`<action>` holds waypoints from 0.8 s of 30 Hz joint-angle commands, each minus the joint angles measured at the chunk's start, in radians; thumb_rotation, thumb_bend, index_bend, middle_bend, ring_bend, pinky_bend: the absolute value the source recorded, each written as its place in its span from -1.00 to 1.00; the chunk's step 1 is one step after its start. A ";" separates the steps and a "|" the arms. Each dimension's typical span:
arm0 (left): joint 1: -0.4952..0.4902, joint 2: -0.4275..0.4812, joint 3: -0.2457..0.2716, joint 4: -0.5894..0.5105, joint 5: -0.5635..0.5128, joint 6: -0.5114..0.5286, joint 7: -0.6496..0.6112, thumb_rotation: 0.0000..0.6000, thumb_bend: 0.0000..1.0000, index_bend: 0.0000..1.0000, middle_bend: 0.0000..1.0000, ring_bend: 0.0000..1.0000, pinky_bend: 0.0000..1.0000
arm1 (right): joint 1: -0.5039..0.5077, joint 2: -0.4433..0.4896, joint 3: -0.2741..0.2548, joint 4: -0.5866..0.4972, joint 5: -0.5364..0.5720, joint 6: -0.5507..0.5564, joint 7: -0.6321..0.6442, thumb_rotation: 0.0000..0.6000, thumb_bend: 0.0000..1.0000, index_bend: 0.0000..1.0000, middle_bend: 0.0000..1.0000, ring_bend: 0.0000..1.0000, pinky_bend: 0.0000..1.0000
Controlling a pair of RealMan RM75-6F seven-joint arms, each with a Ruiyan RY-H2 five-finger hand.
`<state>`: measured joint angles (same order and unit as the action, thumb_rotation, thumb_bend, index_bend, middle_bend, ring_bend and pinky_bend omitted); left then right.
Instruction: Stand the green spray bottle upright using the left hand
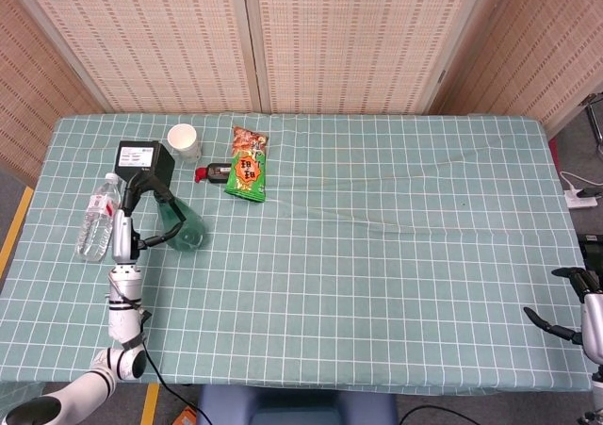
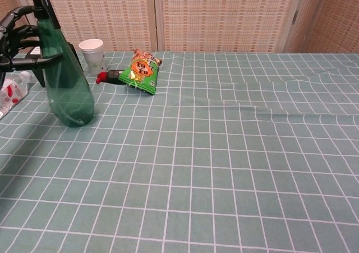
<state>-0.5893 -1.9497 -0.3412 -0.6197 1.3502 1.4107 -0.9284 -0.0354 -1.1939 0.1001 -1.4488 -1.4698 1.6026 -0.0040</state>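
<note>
Gripping green spray bottle (image 2: 64,79) with left hand (image 2: 19,40), fingers wrapped around it, nearly upright at left of frame, base touching table (image 2: 224,152). Right hand (image 1: 577,307) idling open at lower right.

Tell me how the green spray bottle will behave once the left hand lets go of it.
The green spray bottle is tall, with a narrow neck and rounded base, and leans slightly, so it may tip if released early. It looks see-through and mostly empty, so probably light. The left hand grips near the top, so small nudges could swing the base.
</note>
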 commanded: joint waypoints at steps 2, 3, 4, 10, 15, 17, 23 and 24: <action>0.001 0.011 0.005 -0.019 -0.006 -0.023 0.007 1.00 -0.86 -0.91 -0.69 -0.87 -0.69 | 0.000 0.000 0.000 0.002 -0.002 0.001 0.004 1.00 -1.00 -0.24 -0.27 -0.64 -0.69; 0.002 0.014 0.003 -0.024 -0.009 -0.025 0.009 1.00 -0.86 -0.94 -0.74 -0.91 -0.70 | 0.000 0.000 0.000 0.003 -0.002 0.001 0.004 1.00 -1.00 -0.24 -0.27 -0.64 -0.69; 0.003 0.017 0.002 -0.029 -0.011 -0.027 0.011 1.00 -0.86 -0.95 -0.76 -0.93 -0.71 | 0.000 0.000 0.000 0.004 -0.003 0.001 0.006 1.00 -1.00 -0.24 -0.27 -0.64 -0.69; 0.010 0.041 -0.017 -0.071 -0.024 -0.005 0.040 1.00 -0.86 -0.98 -0.82 -0.97 -0.72 | 0.000 -0.001 -0.002 0.009 -0.008 0.005 0.015 1.00 -1.00 -0.24 -0.27 -0.64 -0.69; 0.031 0.070 -0.029 -0.151 -0.036 0.022 0.082 1.00 -0.86 -0.98 -0.80 -0.97 -0.72 | 0.000 -0.006 -0.004 0.026 -0.025 0.017 0.042 1.00 -1.00 -0.25 -0.27 -0.64 -0.69; 0.048 0.087 -0.024 -0.199 -0.034 0.038 0.103 1.00 -0.86 -0.98 -0.80 -0.97 -0.72 | 0.000 -0.008 -0.005 0.035 -0.032 0.022 0.055 1.00 -1.00 -0.26 -0.27 -0.64 -0.69; 0.121 0.152 0.000 -0.369 -0.031 0.097 0.206 1.00 -0.86 -0.99 -0.80 -0.97 -0.72 | 0.000 -0.015 -0.007 0.061 -0.049 0.034 0.091 1.00 -1.00 -0.30 -0.27 -0.64 -0.69; 0.135 0.166 0.006 -0.398 -0.032 0.103 0.226 1.00 -0.86 -0.99 -0.80 -0.97 -0.73 | 0.000 -0.016 -0.007 0.065 -0.051 0.036 0.096 1.00 -1.00 -0.31 -0.27 -0.64 -0.69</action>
<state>-0.4981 -1.8246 -0.3516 -0.9433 1.3196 1.4835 -0.7595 -0.0351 -1.2081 0.0932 -1.3875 -1.5178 1.6362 0.0877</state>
